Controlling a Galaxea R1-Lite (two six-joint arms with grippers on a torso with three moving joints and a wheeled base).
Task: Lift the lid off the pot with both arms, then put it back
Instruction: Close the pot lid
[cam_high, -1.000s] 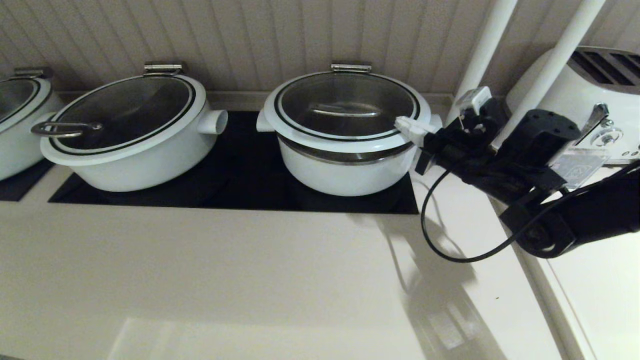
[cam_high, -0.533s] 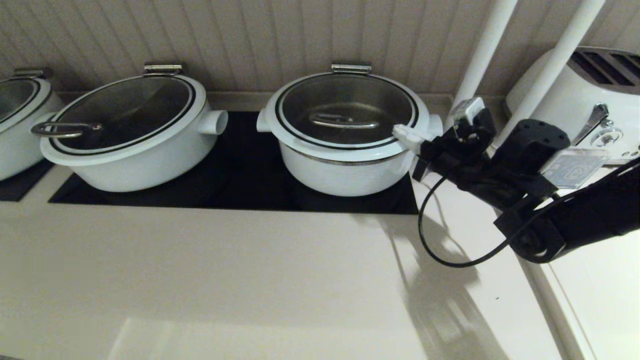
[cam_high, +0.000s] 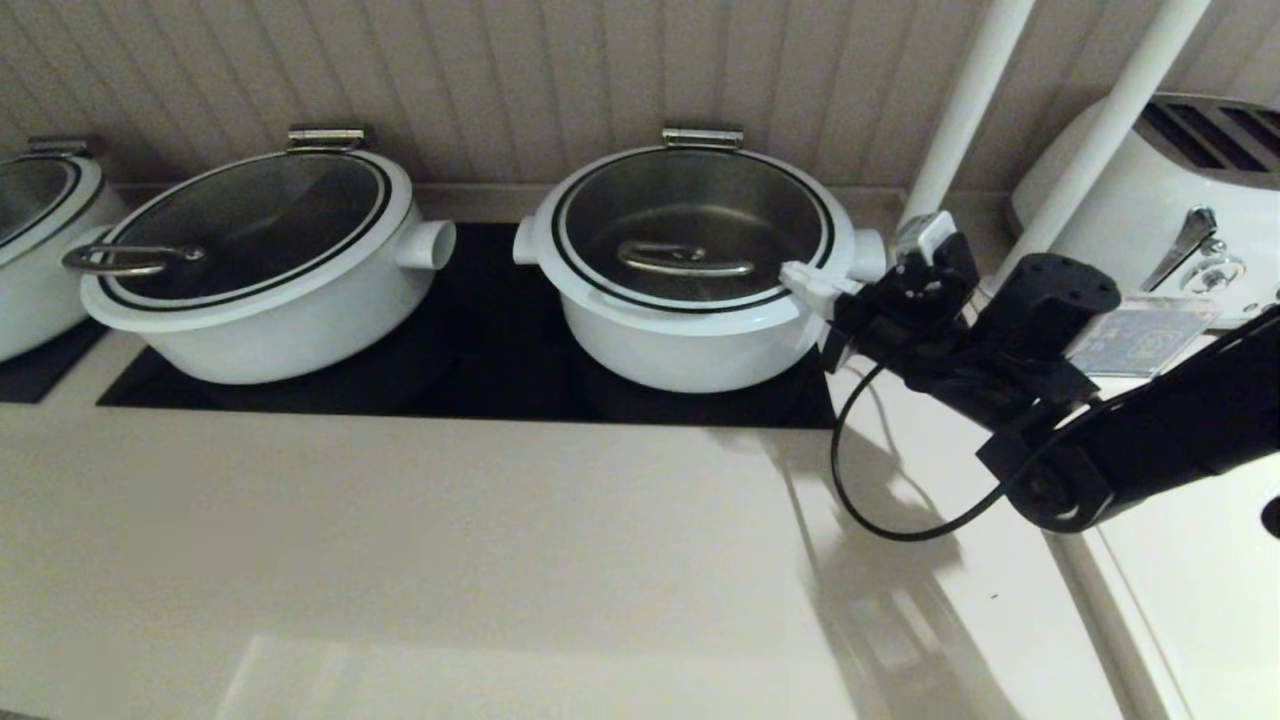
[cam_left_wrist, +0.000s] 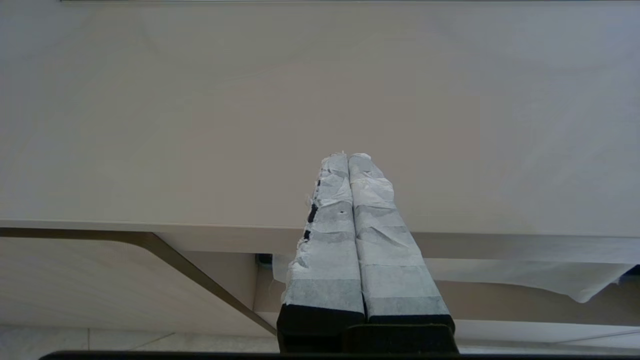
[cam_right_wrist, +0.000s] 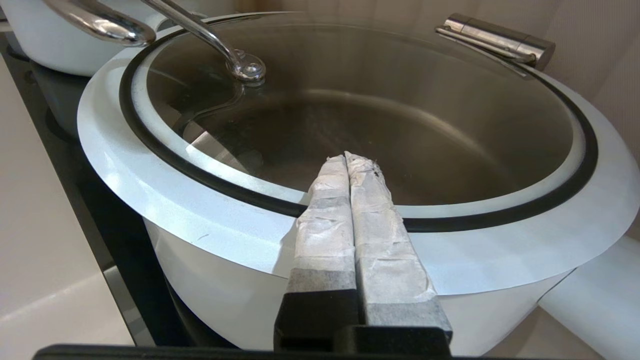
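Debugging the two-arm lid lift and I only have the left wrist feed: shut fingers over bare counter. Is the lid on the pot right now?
Observer: Yes. In the head view the lid sits closed on the pot, with no gap showing under its rim.
Operator: Where's the right gripper?
Observer: The right gripper is at the lid's right side. It is shut, with its tips over the edge of the glass, and it grips nothing.
Operator: Does my left arm show in the head view?
Observer: No. The left gripper shows only in its own wrist view, and neither pot nor lid is in that view.
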